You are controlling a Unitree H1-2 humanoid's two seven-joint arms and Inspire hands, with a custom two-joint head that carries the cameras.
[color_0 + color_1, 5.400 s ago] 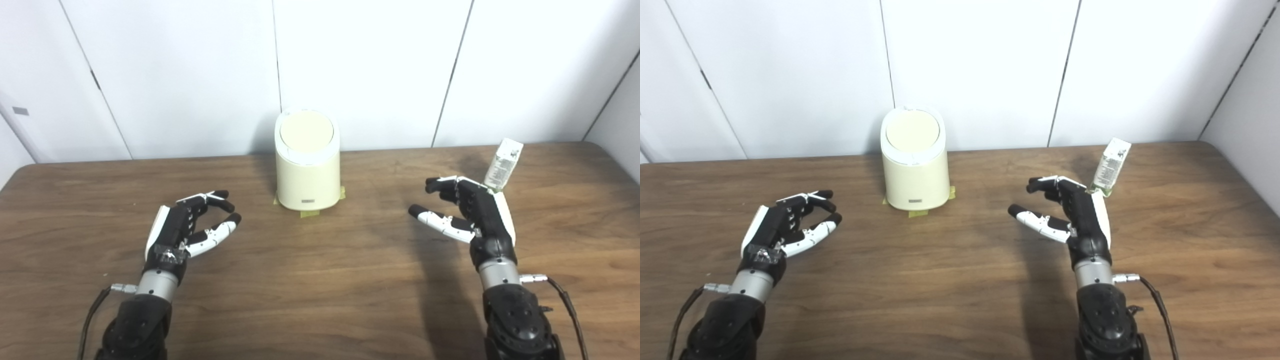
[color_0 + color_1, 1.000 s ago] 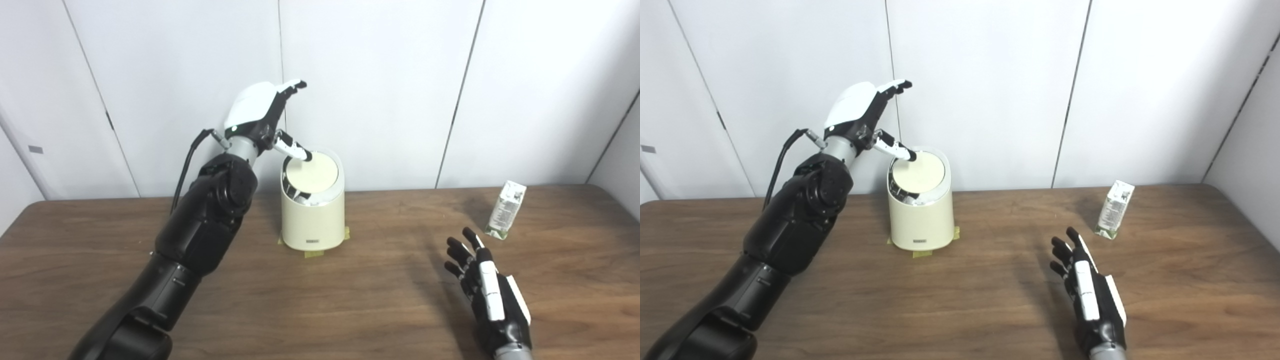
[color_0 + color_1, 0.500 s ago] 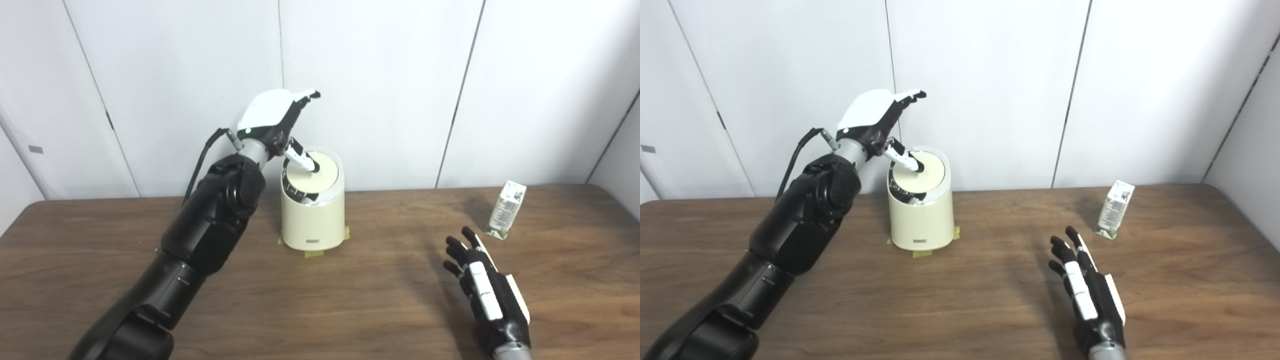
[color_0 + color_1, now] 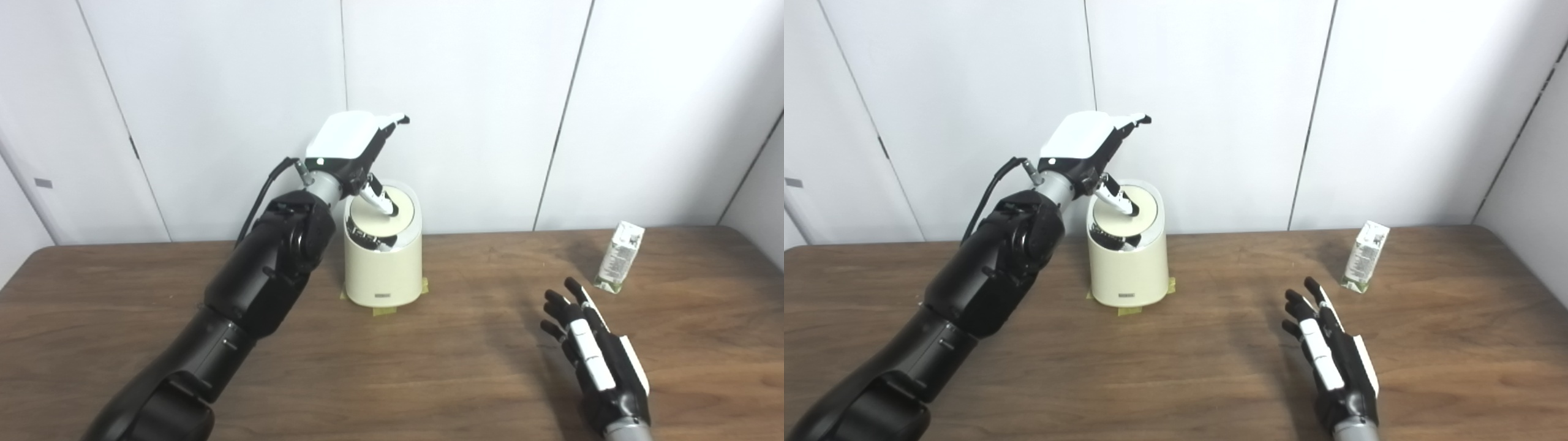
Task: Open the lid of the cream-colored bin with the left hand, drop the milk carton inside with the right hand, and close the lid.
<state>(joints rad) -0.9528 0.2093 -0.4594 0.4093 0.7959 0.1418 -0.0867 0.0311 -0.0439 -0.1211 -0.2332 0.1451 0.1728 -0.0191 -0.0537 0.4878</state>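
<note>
Cream plastic bin [image 4: 383, 269] at back-centre of table [image 4: 429, 367], taped down. Lid [image 4: 380, 215] tilted, front gap showing; your left hand [image 4: 355, 144] is spread, holding nothing, thumb pressing the lid's middle. Lid prob. a light, slick swing flap, so push near the edge. Milk carton [image 4: 620, 257] upright, far right, likely light, crushable cardboard: take its mid sides. Right hand [image 4: 597, 361] spread flat, empty, near carton, not touching.
</note>
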